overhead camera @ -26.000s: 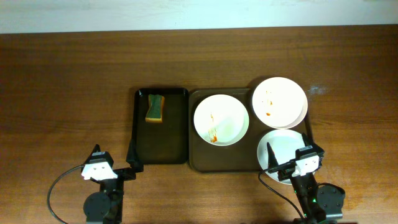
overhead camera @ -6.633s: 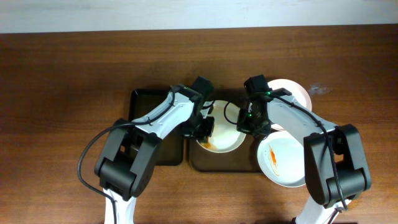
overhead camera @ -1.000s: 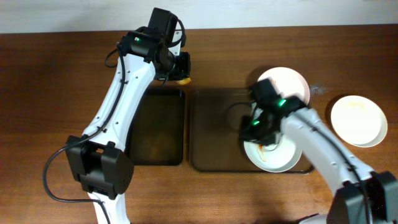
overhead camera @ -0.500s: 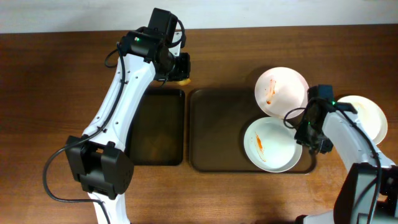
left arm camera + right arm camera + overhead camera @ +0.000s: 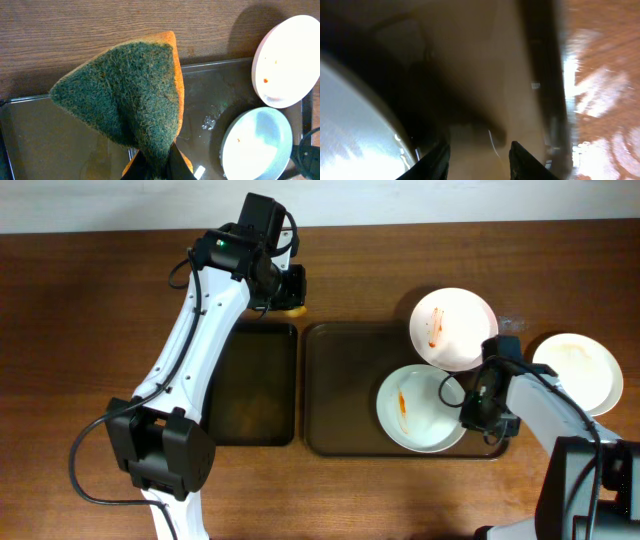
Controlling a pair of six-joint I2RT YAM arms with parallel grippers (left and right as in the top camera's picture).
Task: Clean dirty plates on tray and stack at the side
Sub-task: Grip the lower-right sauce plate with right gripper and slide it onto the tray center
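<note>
Overhead view places the right end effector (image 5: 478, 408) low at the rim of a sauce-streaked plate (image 5: 415, 408) that lies in the tray (image 5: 345, 395). A second streaked plate (image 5: 452, 330) sits just beyond it, overhanging the tray's far rim. A third plate (image 5: 578, 372), nearly plain white, rests on the counter (image 5: 100, 330) to its other side, off the tray. The right fingers (image 5: 436, 160) stand apart with nothing between them, and the plate's edge seems to lie outside one of them rather than in the gap. From there a sideways move would likely shove the plate across the tray instead of gripping it, and could knock it into the overhanging plate and tip that one off the rim. The left end effector (image 5: 157, 167) is clamped on a sponge (image 5: 125, 100), pinching it across its middle. It hangs high over the far end of the black tray (image 5: 255, 390), with both dirty plates well off to one side. Only the overhead view shows all three plates and both arms. Only the left wrist view shows how the sponge is held. The right wrist view is blurred but confirms the parted fingers.
</note>
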